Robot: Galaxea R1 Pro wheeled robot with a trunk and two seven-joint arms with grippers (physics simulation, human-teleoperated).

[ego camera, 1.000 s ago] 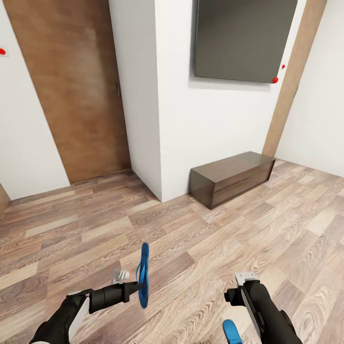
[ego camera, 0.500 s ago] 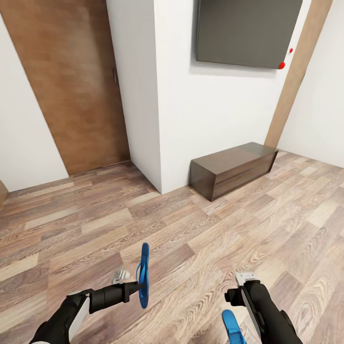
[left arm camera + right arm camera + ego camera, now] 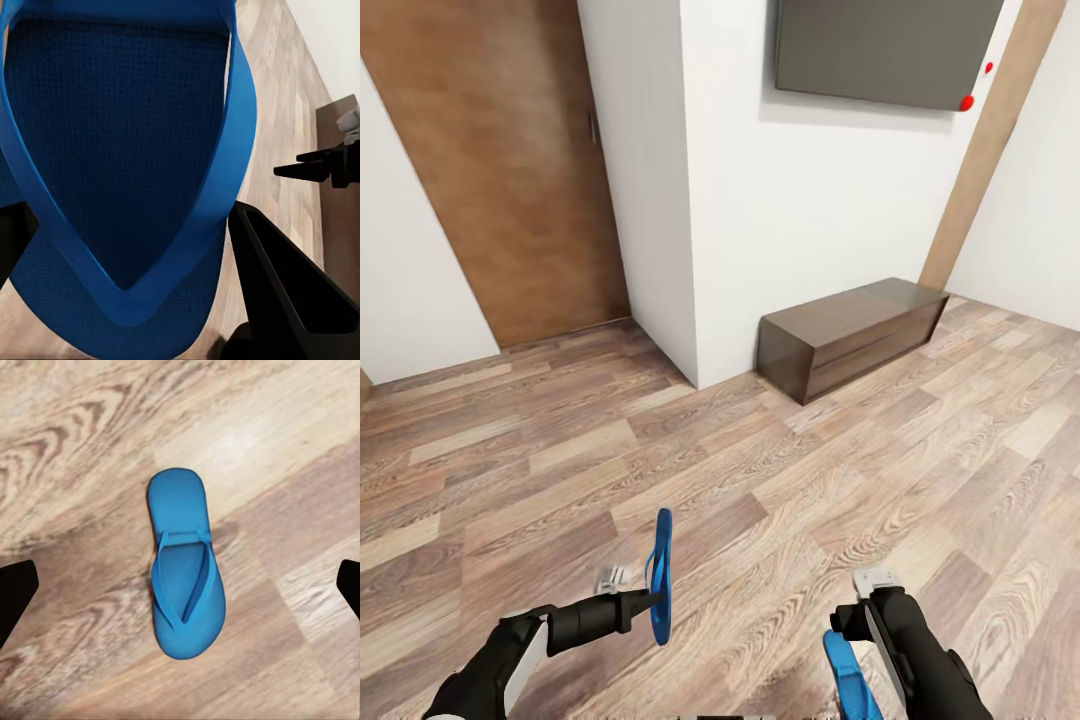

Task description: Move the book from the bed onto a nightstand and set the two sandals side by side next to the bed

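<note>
My left gripper is shut on one bright blue sandal, held on edge above the wooden floor. In the left wrist view that sandal's sole and straps sit between the dark fingers. The second blue sandal lies flat on the floor right under my right gripper. In the right wrist view this sandal lies sole down, straps up, between the widely spread fingertips, and the gripper is open. The bed, the book and the nightstands are out of view.
A long low dark-brown cabinet stands against the white wall under a dark wall screen. A jutting wall corner and a brown wooden door lie ahead left. Open wood floor lies between me and them.
The whole picture has shifted, so the camera has moved: wall, screen and cabinet sit higher in the frame. More of the floor sandal shows beneath my right gripper. Both arms keep their pose.
</note>
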